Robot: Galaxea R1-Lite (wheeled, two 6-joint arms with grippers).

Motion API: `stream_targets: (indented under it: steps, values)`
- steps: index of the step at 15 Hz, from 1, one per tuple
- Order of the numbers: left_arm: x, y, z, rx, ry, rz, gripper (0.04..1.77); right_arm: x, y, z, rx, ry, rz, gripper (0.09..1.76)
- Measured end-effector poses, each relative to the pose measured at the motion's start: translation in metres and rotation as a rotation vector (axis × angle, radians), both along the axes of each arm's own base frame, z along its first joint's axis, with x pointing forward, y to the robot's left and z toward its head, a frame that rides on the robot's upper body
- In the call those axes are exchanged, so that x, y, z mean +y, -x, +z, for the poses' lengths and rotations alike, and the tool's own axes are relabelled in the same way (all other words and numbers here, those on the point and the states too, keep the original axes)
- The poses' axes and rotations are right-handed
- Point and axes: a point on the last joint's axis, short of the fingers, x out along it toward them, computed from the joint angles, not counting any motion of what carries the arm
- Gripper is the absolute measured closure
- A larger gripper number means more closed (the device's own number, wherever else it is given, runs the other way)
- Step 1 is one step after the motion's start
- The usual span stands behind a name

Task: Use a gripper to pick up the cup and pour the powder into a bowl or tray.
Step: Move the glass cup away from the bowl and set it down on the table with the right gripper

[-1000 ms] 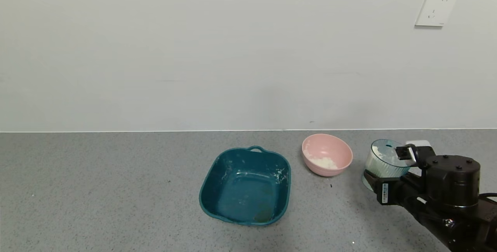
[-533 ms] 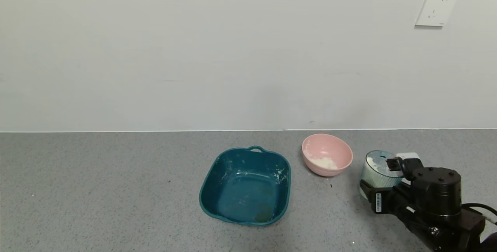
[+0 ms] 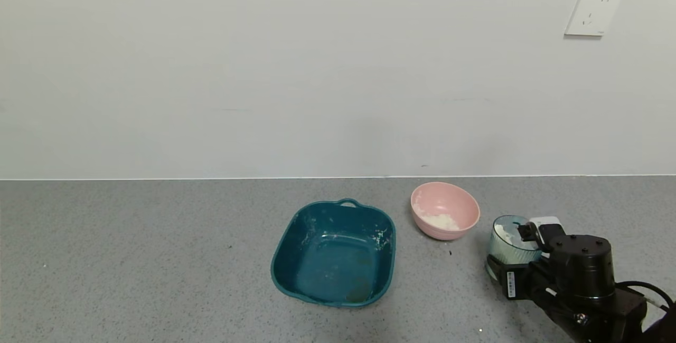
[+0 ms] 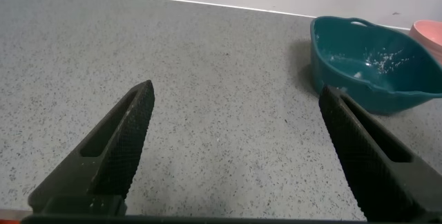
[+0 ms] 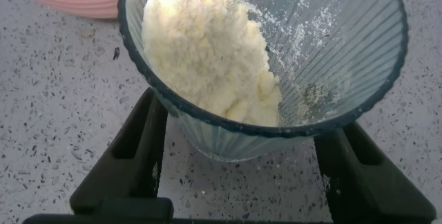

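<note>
The ribbed, translucent blue-green cup (image 3: 511,240) stands upright toward the right end of the grey speckled counter (image 3: 158,258), about midway between the wall and the bottom of the head view, with clumpy white powder (image 5: 210,48) heaped against one side of its interior and a dusting clinging to the opposite wall. The right gripper (image 3: 520,254) straddles the cup, one black finger on either side of its ribbed wall; the right wrist view shows the fingers (image 5: 124,158) flanking the lower part of the cup, though whether they press on the plastic or merely stand beside it cannot be told from these views. The black cylindrical wrist, with a small white label on its side and a cable trailing off, reaches in from the counter's front right corner.

Just to the left of the cup and slightly farther back sits the small pale pink bowl (image 3: 445,211), apart from the cup, with a patch of white powder already lying inside it. Farther left, nearer the middle of the counter, rests the dark teal square tray (image 3: 334,252), its inner walls flecked with white residue.

The left gripper (image 4: 235,155) hangs spread wide over bare counter well to the left of the tray, holding nothing. A white wall socket (image 3: 592,11) is mounted on the wall above the counter's right end.
</note>
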Motion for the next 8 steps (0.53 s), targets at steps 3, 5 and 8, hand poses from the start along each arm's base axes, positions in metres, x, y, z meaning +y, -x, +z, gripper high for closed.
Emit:
stream_targets:
  steps: [3,5,8]
  values:
    - [0.0000,0.0000,0.0000,0.000,0.000,0.000,0.09,0.0002,-0.0005,-0.0016,0.005,0.002,0.000,0.55]
    - [0.0000,0.0000,0.0000,0.000,0.000,0.000,0.09,0.0002,-0.0006,-0.0020,0.007,0.003,0.000,0.55]
    - [0.0000,0.0000,0.0000,0.000,0.000,0.000,0.09,0.0005,-0.0005,-0.0023,0.008,0.005,0.000,0.55]
